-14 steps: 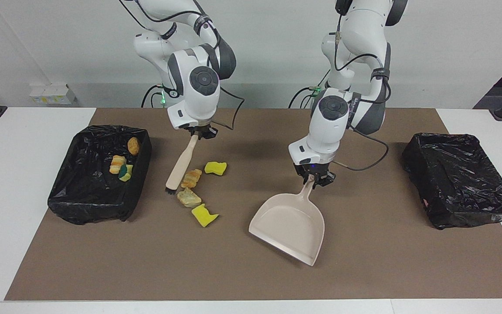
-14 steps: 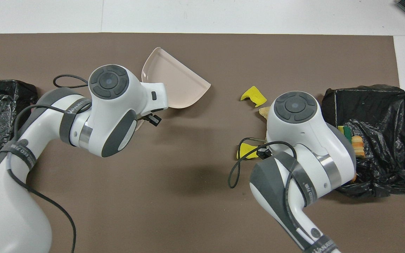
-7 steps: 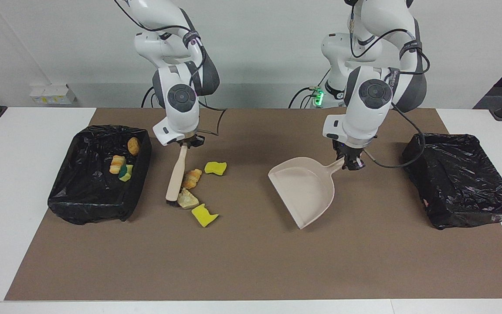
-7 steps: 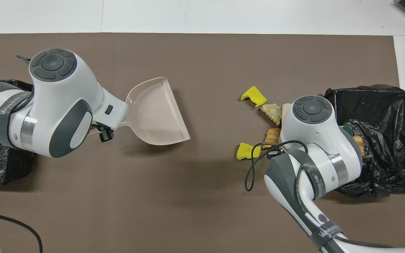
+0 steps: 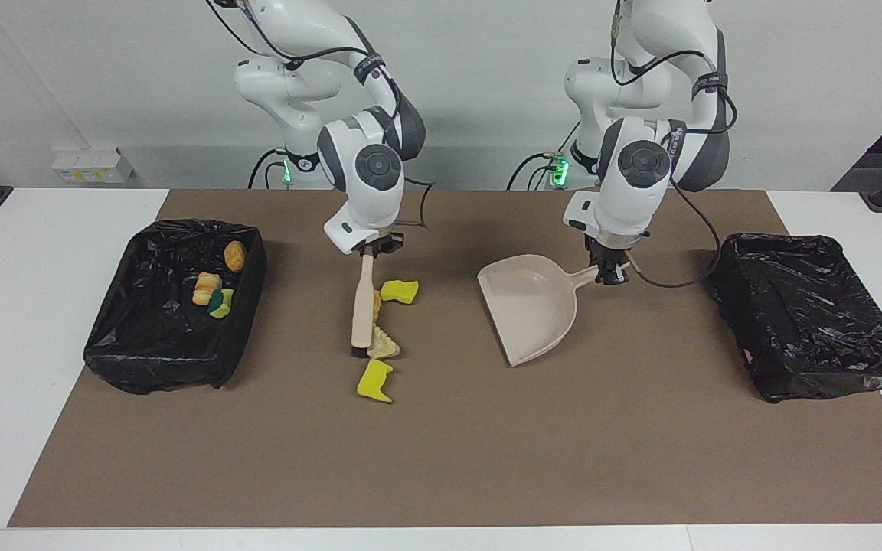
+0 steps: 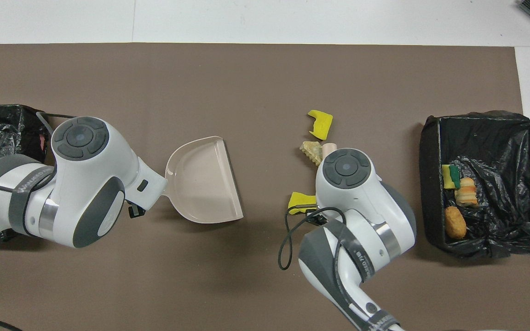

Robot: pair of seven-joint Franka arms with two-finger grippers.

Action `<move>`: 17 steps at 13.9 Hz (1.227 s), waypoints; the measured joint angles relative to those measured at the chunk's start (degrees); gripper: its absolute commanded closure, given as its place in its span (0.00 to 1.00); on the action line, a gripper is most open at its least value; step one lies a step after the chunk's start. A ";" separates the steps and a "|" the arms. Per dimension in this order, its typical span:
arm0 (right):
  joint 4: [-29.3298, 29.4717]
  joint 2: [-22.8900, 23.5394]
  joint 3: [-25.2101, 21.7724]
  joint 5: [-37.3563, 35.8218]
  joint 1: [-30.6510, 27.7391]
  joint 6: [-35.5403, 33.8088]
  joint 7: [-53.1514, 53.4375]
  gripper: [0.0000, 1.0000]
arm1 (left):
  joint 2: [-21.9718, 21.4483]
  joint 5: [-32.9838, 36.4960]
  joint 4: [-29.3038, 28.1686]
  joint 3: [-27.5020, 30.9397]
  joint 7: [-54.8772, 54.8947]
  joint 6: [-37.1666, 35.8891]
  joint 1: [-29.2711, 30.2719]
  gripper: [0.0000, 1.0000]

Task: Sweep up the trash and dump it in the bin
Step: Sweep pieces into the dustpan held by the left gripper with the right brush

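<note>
Lying beside right pincer (image 5: 377, 249): trash (image 5: 374, 380)

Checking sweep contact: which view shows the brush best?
Facing view: the whole brush shows, from right claw down to the bristles by the scraps. Overhead, the right arm hides all but its tip.

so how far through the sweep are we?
Done: three scraps lie in the bin at the right arm's end. In hand: right gripper holds the brush against loose scraps; left gripper holds the empty dustpan. Left: sweep them in, dump.
</note>
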 measured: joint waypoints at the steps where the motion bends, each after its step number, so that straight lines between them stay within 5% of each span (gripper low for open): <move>1: 0.55 0.56 0.04 0.39 1.84 1.04 1.02 1.00 | -1.01 0.00 -1.86 -0.11 0.00 1.22 -0.02 1.00; 6: 2.47 2.49 0.13 8.72 6.98 6.18 2.91 1.00 | -5.07 0.00 -8.13 -0.24 0.00 4.38 -0.03 1.00; 17: 4.09 2.98 0.25 18.90 19.12 12.84 6.16 1.00 | -5.52 0.00 -9.40 -0.15 -0.33 5.07 0.00 1.00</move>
